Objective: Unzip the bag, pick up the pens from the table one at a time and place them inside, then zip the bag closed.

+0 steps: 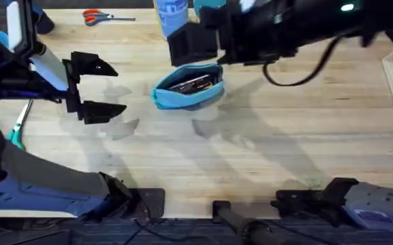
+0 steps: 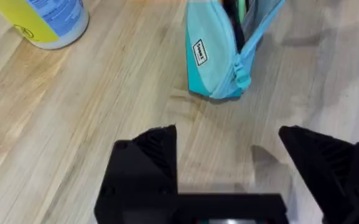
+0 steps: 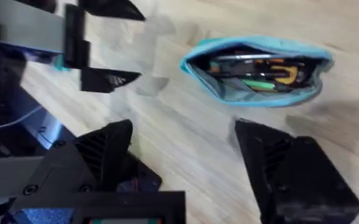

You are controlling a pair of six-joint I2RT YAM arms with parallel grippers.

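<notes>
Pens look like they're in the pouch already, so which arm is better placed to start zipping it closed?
Probably the right gripper: open, moving well above the gaping bag. The left gripper, also open, sits farther off.

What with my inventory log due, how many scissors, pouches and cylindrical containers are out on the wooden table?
Scissors: 2, the orange-handled metal scissors and the teal-handled metal scissors
Pouches: 1, the unzipped turquoise fabric pouch
Cylindrical containers: 1, the blue-labelled cylindrical plastic container
Total: 4
</notes>
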